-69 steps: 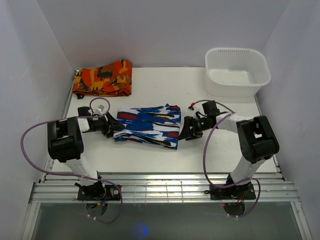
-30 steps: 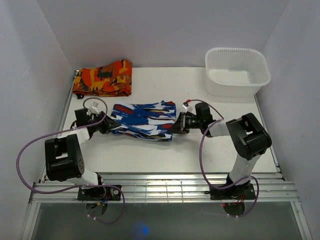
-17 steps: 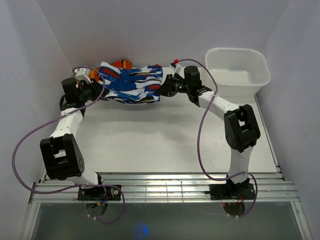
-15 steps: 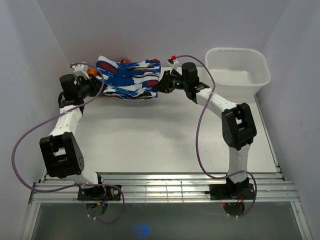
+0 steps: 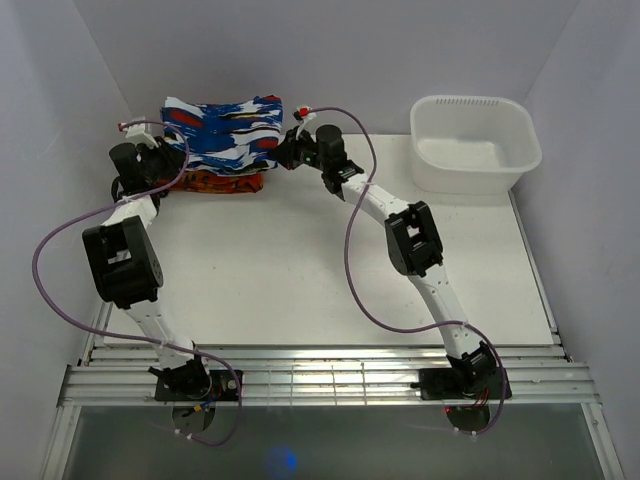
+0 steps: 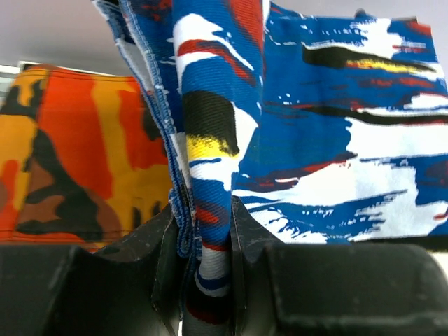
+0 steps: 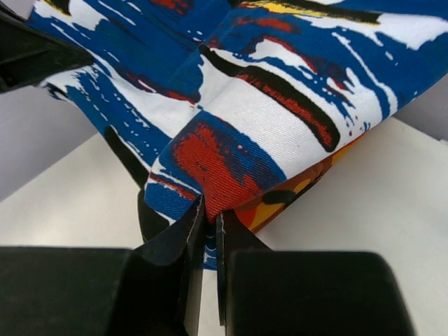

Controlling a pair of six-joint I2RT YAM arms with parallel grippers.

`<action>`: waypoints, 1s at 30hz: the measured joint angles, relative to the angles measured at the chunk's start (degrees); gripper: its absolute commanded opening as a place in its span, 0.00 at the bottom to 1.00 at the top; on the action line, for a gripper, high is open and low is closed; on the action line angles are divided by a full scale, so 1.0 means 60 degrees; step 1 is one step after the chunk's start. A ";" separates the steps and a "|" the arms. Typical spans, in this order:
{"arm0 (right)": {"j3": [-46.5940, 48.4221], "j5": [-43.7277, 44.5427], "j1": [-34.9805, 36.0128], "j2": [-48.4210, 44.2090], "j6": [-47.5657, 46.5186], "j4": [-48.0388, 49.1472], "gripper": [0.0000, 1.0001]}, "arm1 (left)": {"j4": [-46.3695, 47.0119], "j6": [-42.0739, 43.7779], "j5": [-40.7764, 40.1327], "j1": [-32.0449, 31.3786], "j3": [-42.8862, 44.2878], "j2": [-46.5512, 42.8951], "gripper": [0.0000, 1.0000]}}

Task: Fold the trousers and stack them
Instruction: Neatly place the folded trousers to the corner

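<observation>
The folded trousers (image 5: pixel 228 135), blue and white with red, yellow and black marks, hang stretched between both grippers at the back left, just above the orange-red-and-black folded cloth (image 5: pixel 225 182). My left gripper (image 5: pixel 160 152) is shut on the trousers' left end; in the left wrist view a thick bunch of the trousers (image 6: pixel 210 231) is pinched between the jaws, with the orange cloth (image 6: pixel 77 154) behind. My right gripper (image 5: pixel 288 152) is shut on the right end; the trousers (image 7: pixel 231 161) are clamped between its thin jaws in the right wrist view.
A white plastic tub (image 5: pixel 474 142) stands at the back right. White walls close in at the back and both sides. Purple cables loop off both arms over the white table (image 5: pixel 300 280).
Both grippers have carried the trousers up from the table's middle, back and to the left, and now hold them over the orange folded cloth. Both arms are stretched far out.
</observation>
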 measured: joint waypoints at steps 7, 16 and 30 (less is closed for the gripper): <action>0.1202 0.1610 0.0801 0.2000 -0.1038 0.1523 0.08 | 0.1100 -0.0131 -0.0539 0.0481 0.0317 0.1220 0.00; 0.1625 0.2885 0.1417 0.2900 -0.1909 0.2943 0.65 | 0.2025 -0.0073 -0.1067 0.0812 0.0386 0.2229 0.00; -0.2084 0.2455 0.0255 0.0503 -0.2350 0.3537 0.90 | 0.1322 0.0619 -0.1803 0.0823 0.3668 0.4721 0.51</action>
